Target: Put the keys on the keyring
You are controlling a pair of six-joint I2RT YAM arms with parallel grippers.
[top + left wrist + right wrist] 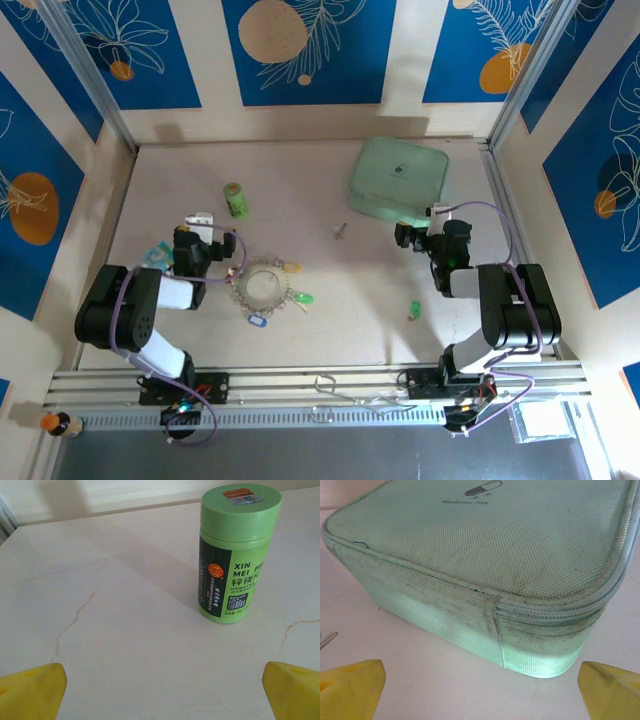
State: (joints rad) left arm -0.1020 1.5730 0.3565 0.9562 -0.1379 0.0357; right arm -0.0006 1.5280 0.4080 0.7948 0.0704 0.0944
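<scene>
Contents of table, near edge to far. Item one, green key: lies loose near the right arm's base, well apart from the ring, so it is judged not yet threaded. Item two, ring: beaded and silvery, flat on the table just right of the left gripper. Tagged keys lie touching its rim, beige and green on the right, blue at the near side, red on the left. Whether they are on the ring or only against it cannot be told. Item three, left gripper: fingers spread wide, yellow tips at opposite corners of the wrist view, only bare table between them. It faces the bottle, not the ring, so no pick is judged in hand. Item four, right gripper: fingers likewise wide apart and empty, low in front of the bag's near corner. Item five, silver key: alone mid-table, between the two grippers and left of the bag. Its tip shows at the left edge of the right wrist view, making it the likeliest pick for that arm. Item six, bottle: green, upright, lid on, no part of the task. Item seven, bag: mint, zipped shut, flat at the far right, likewise clutter.
</scene>
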